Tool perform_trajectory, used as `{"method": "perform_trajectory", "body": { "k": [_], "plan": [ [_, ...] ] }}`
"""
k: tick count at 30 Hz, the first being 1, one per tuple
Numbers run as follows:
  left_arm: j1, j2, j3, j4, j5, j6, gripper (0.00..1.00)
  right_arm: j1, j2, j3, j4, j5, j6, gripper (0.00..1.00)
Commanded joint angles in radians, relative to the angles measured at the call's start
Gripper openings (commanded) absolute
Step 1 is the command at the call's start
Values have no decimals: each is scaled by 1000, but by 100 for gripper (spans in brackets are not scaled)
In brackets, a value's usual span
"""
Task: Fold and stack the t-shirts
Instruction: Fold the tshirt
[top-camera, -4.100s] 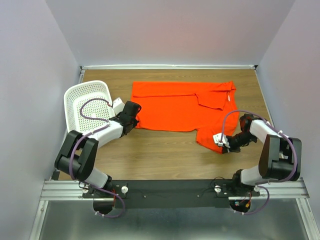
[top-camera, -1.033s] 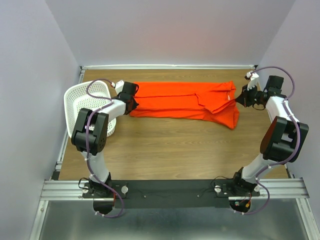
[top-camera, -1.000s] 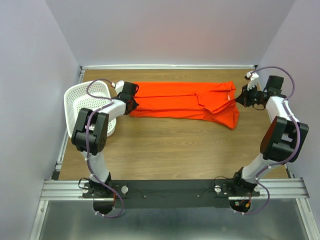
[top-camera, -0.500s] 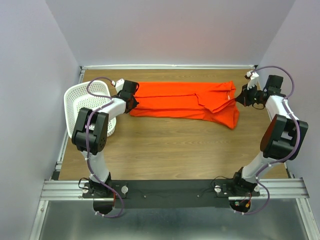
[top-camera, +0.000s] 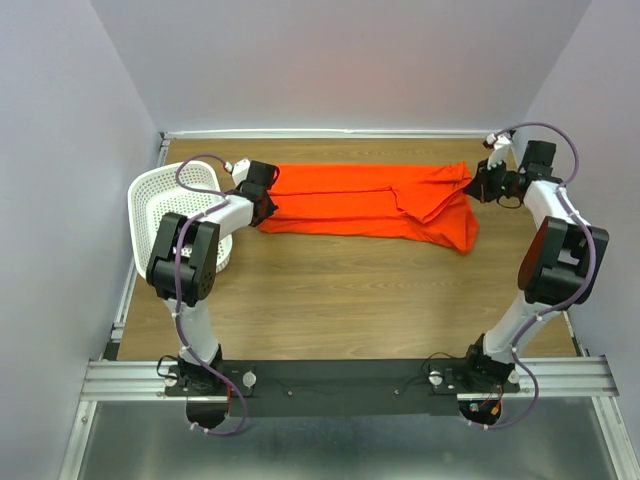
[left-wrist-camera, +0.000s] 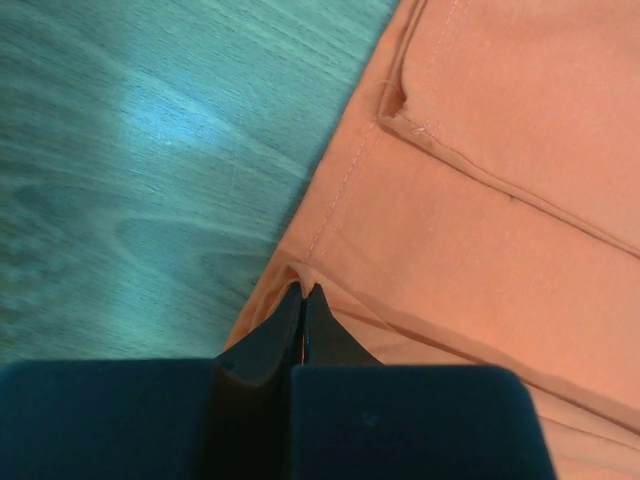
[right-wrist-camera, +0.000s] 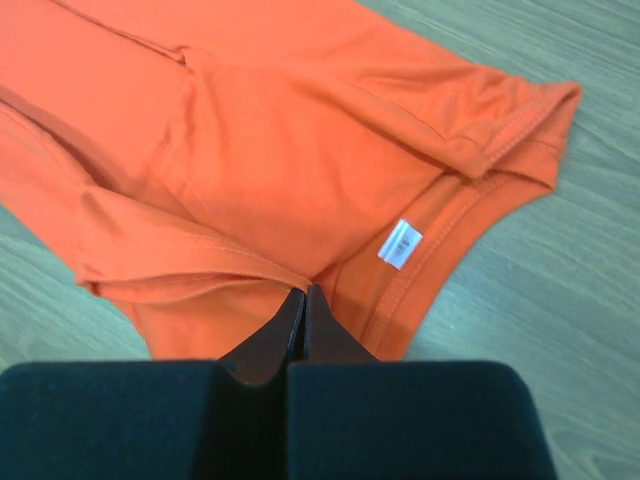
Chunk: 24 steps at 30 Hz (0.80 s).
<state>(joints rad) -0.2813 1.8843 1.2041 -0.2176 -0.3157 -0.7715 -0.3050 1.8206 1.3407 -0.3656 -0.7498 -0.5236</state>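
Note:
The orange-red t-shirt (top-camera: 370, 205) lies as a long folded band across the back of the table. My left gripper (top-camera: 266, 196) is shut on its left end. In the left wrist view the jaws (left-wrist-camera: 303, 292) pinch a hemmed edge of the cloth (left-wrist-camera: 480, 200). My right gripper (top-camera: 476, 186) is shut on the shirt's right end by the neck. The right wrist view shows the closed jaws (right-wrist-camera: 304, 292) nipping a fold of the shirt (right-wrist-camera: 280, 150), with the white neck label (right-wrist-camera: 400, 243) just beside them. A flap hangs toward the front at the right end.
A white perforated basket (top-camera: 170, 205) stands tilted at the left edge, just beside my left arm. The back wall and the right wall are close to my right gripper. Bare wooden tabletop (top-camera: 340, 300) stretches from the shirt to the arm bases.
My right gripper has moved a little toward the back wall with the shirt's right end. The left gripper has hardly moved. Four seconds ago the right gripper was nearer the front.

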Motion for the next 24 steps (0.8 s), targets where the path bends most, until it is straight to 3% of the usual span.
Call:
{"method": "perform_trajectory", "body": {
  "k": [1, 24],
  "plan": [
    [10, 25, 32, -12, -51, 11, 0, 26, 37, 49, 22, 26, 20, 1],
    [11, 38, 37, -16, -51, 11, 0, 96, 181, 204, 22, 99, 68, 1]
  ]
}}
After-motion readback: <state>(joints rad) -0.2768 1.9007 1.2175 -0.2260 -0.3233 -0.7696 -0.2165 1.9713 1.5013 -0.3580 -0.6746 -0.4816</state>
